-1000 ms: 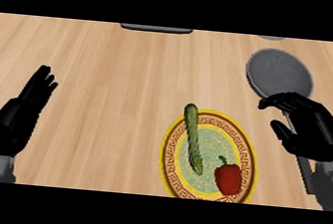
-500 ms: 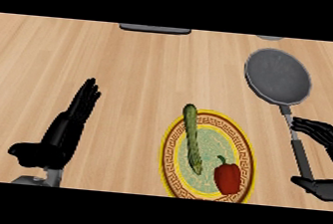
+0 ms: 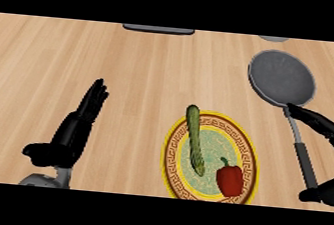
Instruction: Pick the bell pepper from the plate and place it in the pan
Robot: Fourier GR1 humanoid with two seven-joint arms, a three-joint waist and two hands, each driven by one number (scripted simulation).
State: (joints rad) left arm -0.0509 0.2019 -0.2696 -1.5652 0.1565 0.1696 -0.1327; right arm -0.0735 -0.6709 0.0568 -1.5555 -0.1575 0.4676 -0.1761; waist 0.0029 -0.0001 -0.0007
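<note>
The right hand (image 3: 330, 130) hangs at the view's right edge, fingers straight and spread above the pan's handle, holding nothing. The grey pan (image 3: 282, 77) lies on the tabletop (image 3: 94, 53) beyond it. The left hand (image 3: 80, 122) rests open, fingers straight, at lower left. Between the hands, the red bell pepper (image 3: 229, 178) sits on the yellow-rimmed plate (image 3: 172, 155) beside a long green vegetable (image 3: 195, 139).

A kitchen: wooden counter (image 3: 129, 71), frying pan (image 3: 281, 77), patterned plate (image 3: 172, 155) of vegetables.
</note>
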